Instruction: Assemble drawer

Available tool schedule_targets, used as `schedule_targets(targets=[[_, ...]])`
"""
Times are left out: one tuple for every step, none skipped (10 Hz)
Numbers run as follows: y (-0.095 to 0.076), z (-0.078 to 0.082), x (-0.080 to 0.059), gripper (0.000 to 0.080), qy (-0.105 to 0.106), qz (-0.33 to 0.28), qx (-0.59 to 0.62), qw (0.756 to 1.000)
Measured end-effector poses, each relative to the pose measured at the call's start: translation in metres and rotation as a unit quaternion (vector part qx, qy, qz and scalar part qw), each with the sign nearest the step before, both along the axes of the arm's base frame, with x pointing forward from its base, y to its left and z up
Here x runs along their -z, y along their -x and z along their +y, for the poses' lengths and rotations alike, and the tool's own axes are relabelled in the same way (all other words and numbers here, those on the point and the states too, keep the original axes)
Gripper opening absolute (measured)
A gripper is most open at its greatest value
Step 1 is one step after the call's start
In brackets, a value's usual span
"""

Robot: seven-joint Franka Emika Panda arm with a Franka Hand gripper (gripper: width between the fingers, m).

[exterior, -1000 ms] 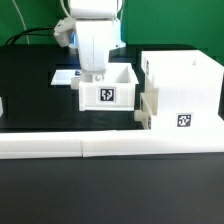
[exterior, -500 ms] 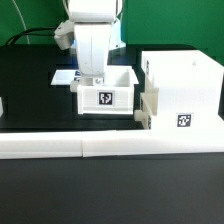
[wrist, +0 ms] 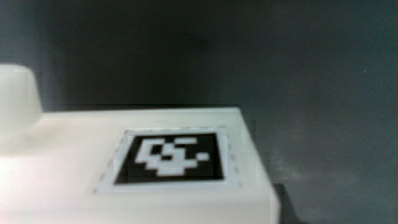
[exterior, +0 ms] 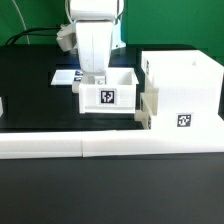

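A: Nearest are the white bars point(exterior: 110, 147). Behind them, 1 tray point(exterior: 106, 92) sits beside the housing point(exterior: 183, 90).

B: The gripper point(exterior: 95, 74) is at the tray's rear wall; can't tell if it's clamped. Probably grasping, then slide it into the housing.

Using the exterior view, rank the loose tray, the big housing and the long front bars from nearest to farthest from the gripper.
1. The loose tray, right under the gripper, which is at its back wall.
2. The housing, off to the exterior view's right.
3. The front bars, along the near table edge.
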State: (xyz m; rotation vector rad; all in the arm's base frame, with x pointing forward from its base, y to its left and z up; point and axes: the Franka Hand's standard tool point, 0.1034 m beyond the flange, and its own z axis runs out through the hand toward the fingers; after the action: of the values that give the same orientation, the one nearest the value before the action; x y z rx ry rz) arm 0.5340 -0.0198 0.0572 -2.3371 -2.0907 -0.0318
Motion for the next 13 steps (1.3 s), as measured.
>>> schedule_targets(targets=[[0.001,0.0,0.001,0.0042,0.0,0.002,0.0,1.0],[-0.001,0.0,-0.001,0.0042,0.0,0.002,0.0,1.0],[-0.003,0.001,-0.002,0.0042,0.0,-0.002,0.0,1.0],[-0.006,0.003,-0.002,0.0042,-0.001,-0.016,0.007,1.0],[-0.005,0.003,-0.001,0.0042,-0.001,-0.014,0.008,1.0],[-0.005,0.002,-0.001,0.0042,-0.001,-0.014,0.008,1.0],[-0.005,0.003,-0.001,0.0042,-0.001,-0.014,0.007,1.0],[-0.007,0.006,-0.002,0.0042,0.0,-0.014,0.003,1.0],[-0.009,0.008,-0.004,0.0042,0.0,-0.016,0.0,1.0],[-0.01,0.011,-0.005,0.0042,-0.001,-0.017,-0.001,1.0],[-0.01,0.011,-0.004,0.0042,-0.001,-0.017,-0.001,1.0],[-0.009,0.01,-0.004,0.0042,-0.001,-0.016,0.0,1.0],[-0.009,0.01,-0.004,0.0042,-0.001,-0.016,0.0,1.0]])
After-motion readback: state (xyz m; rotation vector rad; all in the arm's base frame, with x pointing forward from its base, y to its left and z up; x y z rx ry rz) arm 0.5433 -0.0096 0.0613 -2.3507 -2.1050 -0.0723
